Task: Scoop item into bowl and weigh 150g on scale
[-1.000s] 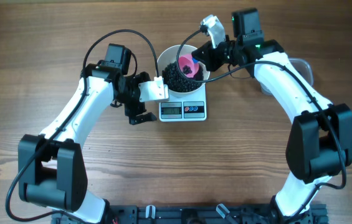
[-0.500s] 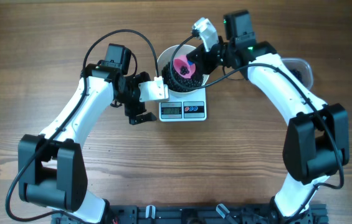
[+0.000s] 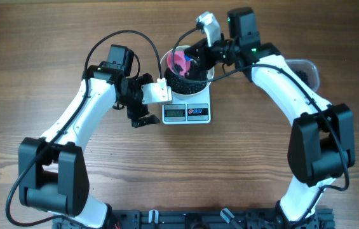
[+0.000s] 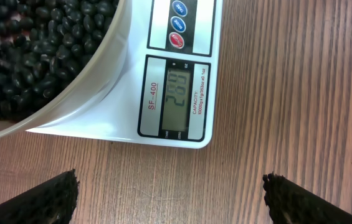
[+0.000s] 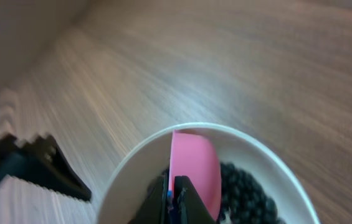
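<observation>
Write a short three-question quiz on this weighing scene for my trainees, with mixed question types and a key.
1. True or false: the white bowl stands on the scale.
2. What does the right end effector grip? A. a pink scoop B. a metal spoon C. nothing
3. Fill in: the left end effector, beside the scale, has its jaws ___.
Key: 1 true; 2 A; 3 open.
</observation>
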`<state>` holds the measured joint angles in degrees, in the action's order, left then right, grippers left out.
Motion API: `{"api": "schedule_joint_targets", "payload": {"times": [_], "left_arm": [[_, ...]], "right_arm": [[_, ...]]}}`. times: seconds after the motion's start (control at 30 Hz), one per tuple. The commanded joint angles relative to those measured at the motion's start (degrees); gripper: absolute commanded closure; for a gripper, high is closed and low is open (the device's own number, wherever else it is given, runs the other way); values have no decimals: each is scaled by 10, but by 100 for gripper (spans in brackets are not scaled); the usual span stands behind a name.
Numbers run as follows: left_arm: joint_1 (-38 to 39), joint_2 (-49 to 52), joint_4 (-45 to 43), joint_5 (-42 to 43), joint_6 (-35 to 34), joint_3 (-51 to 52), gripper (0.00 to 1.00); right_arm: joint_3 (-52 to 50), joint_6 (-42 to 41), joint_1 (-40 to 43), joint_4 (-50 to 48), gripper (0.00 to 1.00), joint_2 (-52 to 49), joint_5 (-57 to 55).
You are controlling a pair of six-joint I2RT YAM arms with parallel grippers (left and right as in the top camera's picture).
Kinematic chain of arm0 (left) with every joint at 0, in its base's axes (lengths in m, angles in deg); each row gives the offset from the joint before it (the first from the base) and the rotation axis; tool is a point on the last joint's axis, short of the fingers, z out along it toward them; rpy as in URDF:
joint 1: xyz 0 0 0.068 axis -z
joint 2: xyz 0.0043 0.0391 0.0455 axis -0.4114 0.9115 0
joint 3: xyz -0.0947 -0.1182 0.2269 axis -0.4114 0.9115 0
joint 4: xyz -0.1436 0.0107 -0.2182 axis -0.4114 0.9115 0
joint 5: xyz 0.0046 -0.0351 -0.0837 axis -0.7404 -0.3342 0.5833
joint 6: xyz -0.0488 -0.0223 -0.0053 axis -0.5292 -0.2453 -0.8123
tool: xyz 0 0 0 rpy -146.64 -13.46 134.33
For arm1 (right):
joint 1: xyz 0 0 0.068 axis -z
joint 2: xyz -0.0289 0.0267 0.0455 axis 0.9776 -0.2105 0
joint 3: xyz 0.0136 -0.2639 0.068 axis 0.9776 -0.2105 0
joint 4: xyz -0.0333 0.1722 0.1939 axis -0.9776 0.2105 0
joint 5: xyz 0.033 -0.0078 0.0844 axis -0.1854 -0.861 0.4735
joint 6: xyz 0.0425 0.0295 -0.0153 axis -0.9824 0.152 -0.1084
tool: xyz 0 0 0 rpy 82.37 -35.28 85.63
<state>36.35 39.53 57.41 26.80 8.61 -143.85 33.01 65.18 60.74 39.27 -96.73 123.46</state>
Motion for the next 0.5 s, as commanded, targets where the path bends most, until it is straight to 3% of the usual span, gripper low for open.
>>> {"api": "schedule_joint_targets", "payload": {"times": [0.0,0.47], "left_arm": [[0,-4,0,13,-5,4,0],[0,-4,0,13,-5,4,0]], "right_arm": [[-5,-82,18,-26,96,-10,75],[-5,-89,34,-41,96,-10,89]]}}
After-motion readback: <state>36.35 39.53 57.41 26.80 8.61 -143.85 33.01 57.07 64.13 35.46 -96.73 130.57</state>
